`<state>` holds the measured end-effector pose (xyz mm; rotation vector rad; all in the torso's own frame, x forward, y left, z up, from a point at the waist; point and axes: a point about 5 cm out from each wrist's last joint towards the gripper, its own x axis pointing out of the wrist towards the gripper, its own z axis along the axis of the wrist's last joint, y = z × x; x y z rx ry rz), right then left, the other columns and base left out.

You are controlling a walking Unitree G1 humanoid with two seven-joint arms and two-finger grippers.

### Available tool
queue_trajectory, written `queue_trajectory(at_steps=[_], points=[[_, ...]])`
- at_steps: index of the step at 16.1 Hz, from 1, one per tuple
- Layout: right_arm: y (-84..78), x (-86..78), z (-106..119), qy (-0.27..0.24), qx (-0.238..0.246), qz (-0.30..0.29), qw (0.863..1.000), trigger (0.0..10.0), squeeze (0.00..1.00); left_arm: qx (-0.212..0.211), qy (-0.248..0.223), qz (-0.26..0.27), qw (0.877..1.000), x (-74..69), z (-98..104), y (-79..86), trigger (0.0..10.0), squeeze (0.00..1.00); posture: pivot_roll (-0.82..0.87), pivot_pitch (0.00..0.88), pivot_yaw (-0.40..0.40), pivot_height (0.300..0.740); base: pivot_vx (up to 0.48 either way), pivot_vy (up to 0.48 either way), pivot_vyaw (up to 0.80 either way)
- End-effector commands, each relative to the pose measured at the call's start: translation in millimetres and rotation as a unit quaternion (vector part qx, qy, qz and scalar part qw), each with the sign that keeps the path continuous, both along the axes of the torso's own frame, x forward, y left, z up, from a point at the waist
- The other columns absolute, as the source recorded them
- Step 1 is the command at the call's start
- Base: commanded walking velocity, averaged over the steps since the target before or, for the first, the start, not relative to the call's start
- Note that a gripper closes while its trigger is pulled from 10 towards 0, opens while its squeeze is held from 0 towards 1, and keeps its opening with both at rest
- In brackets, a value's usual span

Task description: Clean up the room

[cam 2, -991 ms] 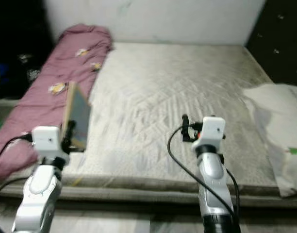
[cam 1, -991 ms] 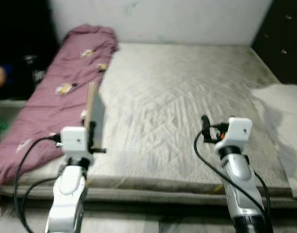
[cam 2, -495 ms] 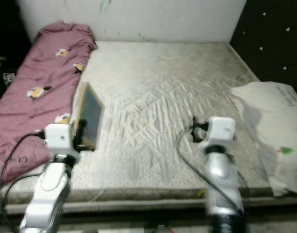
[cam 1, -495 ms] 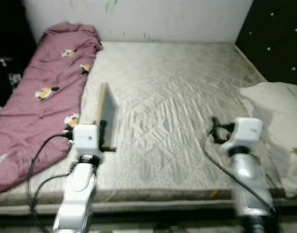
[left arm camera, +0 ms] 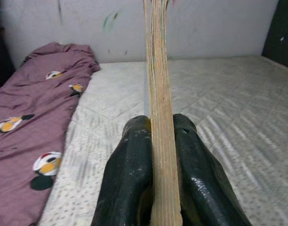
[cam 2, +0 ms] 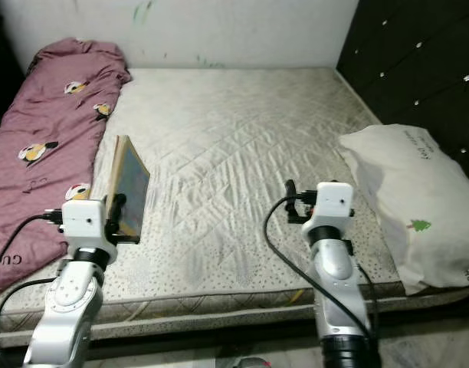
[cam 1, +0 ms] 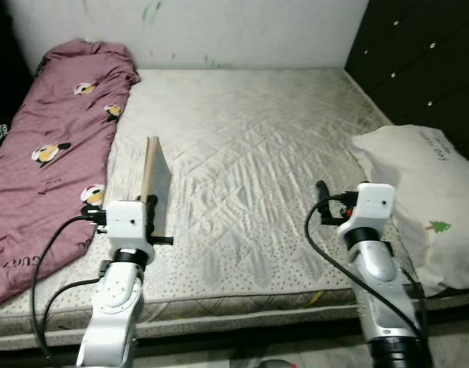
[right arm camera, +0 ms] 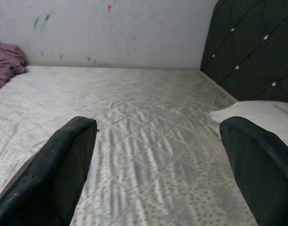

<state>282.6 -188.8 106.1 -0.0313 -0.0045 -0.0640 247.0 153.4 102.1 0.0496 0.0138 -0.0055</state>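
A thin book [cam 1: 153, 179] with tan page edges and a teal cover [cam 2: 132, 192] stands on edge above the mattress [cam 1: 257, 146]. My left gripper [left arm camera: 157, 141] is shut on the book, whose edge runs up between the two black fingers [left arm camera: 130, 174]. My right gripper [right arm camera: 158, 165] is held out over the mattress's near right part, open, with nothing between its fingers [right arm camera: 64, 165]. A purple blanket [cam 1: 50, 146] with cartoon prints lies along the mattress's left side. A white pillow [cam 1: 418, 199] lies at the right edge.
A white wall [cam 1: 219, 31] runs behind the bed. A dark tufted headboard [cam 1: 418, 61] stands on the right. The mattress's front edge [cam 1: 234, 307] is just before my arms, with floor below it.
The camera has swung right, bringing more of the pillow and headboard into view. My left gripper still holds the book upright; both arms keep about the same pose.
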Motion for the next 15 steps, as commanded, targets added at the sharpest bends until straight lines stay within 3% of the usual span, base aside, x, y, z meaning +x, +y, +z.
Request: queue_trajectory(at_steps=[1,10,15], points=[[2.7,1.9,2.7,-0.003,0.000,0.006,1.000,10.0,0.00,0.004,-0.025,0.002,1.000,2.8,11.4,3.2,10.0,0.00,-0.04,0.000,-0.020,0.740,0.000,-0.368,0.00],[3.9,2.6,2.5,-0.002,0.009,0.017,1.000,10.0,0.00,0.002,-0.027,0.019,0.999,2.6,11.7,4.9,10.0,0.00,-0.04,0.000,-0.020,0.740,0.000,-0.366,0.00],[17.0,-14.0,-11.5,0.037,0.039,0.083,0.995,10.0,0.00,0.004,-0.016,0.053,0.998,-8.0,5.4,15.3,10.0,0.00,-0.03,0.000,-0.021,0.740,0.000,-0.338,0.00]])
